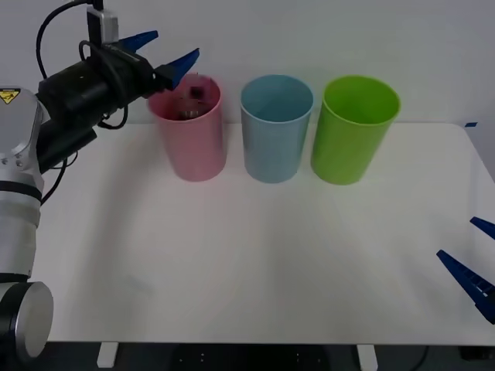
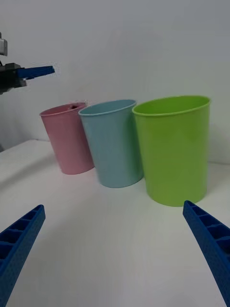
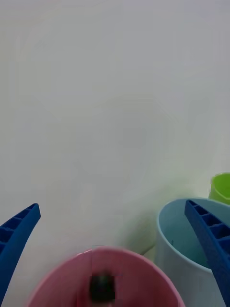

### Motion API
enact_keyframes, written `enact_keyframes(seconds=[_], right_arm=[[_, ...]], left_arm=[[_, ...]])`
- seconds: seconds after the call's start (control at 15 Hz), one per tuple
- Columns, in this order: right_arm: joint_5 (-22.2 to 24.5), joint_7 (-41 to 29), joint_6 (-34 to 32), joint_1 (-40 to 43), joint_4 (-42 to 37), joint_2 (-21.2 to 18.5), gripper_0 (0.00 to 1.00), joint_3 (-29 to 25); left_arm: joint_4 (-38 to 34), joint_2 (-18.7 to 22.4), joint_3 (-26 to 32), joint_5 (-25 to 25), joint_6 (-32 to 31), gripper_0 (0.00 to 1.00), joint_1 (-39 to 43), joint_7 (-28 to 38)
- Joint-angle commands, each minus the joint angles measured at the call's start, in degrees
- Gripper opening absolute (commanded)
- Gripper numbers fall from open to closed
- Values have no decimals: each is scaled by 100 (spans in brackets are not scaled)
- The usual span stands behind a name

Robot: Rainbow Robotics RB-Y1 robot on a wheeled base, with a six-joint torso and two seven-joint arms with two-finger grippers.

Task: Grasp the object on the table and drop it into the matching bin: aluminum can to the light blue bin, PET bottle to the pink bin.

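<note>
The PET bottle (image 1: 192, 99) lies inside the pink bin (image 1: 191, 147), its dark cap (image 3: 102, 287) showing in the left wrist view. My left gripper (image 1: 164, 51) hangs open just above the pink bin's rim (image 3: 143, 261), holding nothing. The light blue bin (image 1: 275, 135) stands right of the pink one. At the table's (image 1: 232, 263) right front edge my right gripper (image 1: 473, 255) is open and idle; its wrist view shows the pink bin (image 2: 68, 141) and light blue bin (image 2: 114, 144) beyond its fingers (image 2: 211, 244).
A lime green bin (image 1: 354, 131) stands at the right end of the row of three cups along the back edge. The wide white tabletop in front of the bins is bare. A plain wall rises behind them.
</note>
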Motion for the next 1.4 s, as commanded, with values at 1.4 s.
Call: enact_keyframes(seconds=[1.4], right_arm=[[0, 0, 0, 0, 0, 0, 100, 0]], left_arm=[[-1919, 944, 1477, 2276, -1456, 100, 3828, -1346]])
